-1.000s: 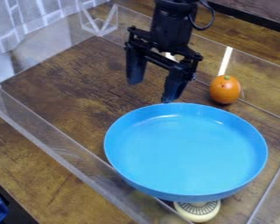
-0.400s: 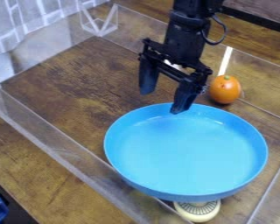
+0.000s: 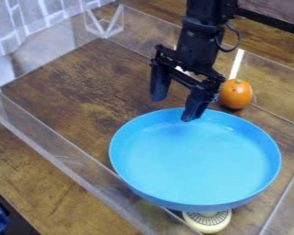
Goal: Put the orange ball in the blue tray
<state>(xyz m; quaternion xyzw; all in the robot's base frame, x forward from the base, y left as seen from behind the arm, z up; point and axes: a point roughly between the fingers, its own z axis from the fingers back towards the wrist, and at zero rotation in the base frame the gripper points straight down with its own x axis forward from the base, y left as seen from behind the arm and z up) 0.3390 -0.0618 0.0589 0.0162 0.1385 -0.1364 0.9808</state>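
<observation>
The orange ball [image 3: 238, 94] is a small glossy sphere resting on the wooden table just beyond the far right rim of the blue tray [image 3: 150, 170]. The tray is a big round shallow sky-blue dish and nothing lies in it. My black gripper [image 3: 176, 97] hangs open and holds nothing, its fingers pointing down over the tray's far rim. It stands a little to the left of the ball and does not touch it.
A thin white and yellow stick [image 3: 237, 63] lies behind the ball. A pale round disc [image 3: 209, 220] peeks out under the tray's near rim. A clear plastic wall [image 3: 63, 161] runs along the table's left and front sides.
The arm has moved to the right and a little toward the tray, bringing the open gripper closer to the orange ball. The ball and the tray have stayed where they were.
</observation>
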